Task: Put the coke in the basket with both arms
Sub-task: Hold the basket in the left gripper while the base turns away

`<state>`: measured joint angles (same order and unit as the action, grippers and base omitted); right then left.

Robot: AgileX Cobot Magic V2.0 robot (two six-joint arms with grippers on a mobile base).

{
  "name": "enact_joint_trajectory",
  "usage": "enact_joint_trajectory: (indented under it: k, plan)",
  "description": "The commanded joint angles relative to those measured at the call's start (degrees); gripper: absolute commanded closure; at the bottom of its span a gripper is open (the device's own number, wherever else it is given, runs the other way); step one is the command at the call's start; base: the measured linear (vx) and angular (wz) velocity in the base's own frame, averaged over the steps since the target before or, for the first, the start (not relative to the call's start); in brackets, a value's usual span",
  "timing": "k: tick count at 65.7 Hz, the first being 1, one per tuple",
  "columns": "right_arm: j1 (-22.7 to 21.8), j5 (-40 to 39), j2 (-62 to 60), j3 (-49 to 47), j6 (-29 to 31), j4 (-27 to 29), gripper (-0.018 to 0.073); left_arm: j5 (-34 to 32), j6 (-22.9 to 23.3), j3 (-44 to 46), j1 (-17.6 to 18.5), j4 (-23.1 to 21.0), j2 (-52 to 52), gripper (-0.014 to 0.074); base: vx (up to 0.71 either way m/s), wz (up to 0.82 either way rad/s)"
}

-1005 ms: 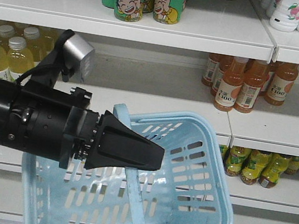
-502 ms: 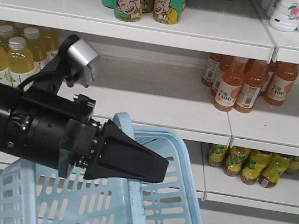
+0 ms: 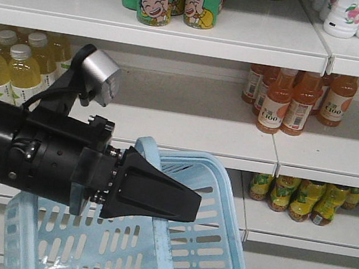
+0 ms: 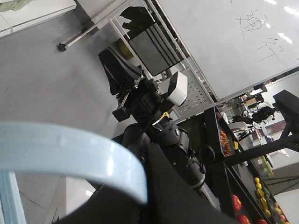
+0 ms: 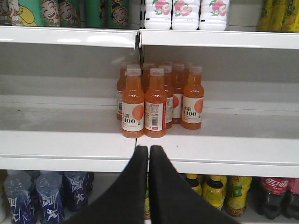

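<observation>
Coke shows in the right wrist view, standing upright on the lower shelf. Dark cola bottles (image 5: 275,198) and yellow-labelled ones stand at the lower right of the right wrist view. The basket (image 3: 216,248) has hardly moved since a second ago, its mouth upward and its long side across the lower frame, so it looks ready to receive. Its handle (image 4: 70,154) crosses the left gripper (image 4: 163,186), whose hold is hidden. The right gripper (image 5: 148,156) is pressed together, empty.
</observation>
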<state>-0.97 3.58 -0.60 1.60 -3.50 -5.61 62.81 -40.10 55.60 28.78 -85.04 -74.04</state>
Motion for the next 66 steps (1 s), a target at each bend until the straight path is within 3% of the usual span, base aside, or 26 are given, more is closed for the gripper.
enact_joint_trajectory:
  k: [1,36,66]
  plan:
    - [-0.1,-3.9,-0.7,0.5,0.4,-0.5,0.0564,0.9,-0.5,1.5,0.3,-4.6,1.9,0.0602,0.00,0.00]
    - [-0.1,-3.9,-0.7,0.5,0.4,-0.5,0.0564,0.8,-0.5,1.5,0.3,-4.7,1.9,0.0602,-0.02,-0.07]
    - [-0.1,-3.9,-0.7,0.5,0.4,-0.5,0.0564,0.8,-0.5,1.5,0.3,-4.7,1.9,0.0602,-0.05,-0.43]
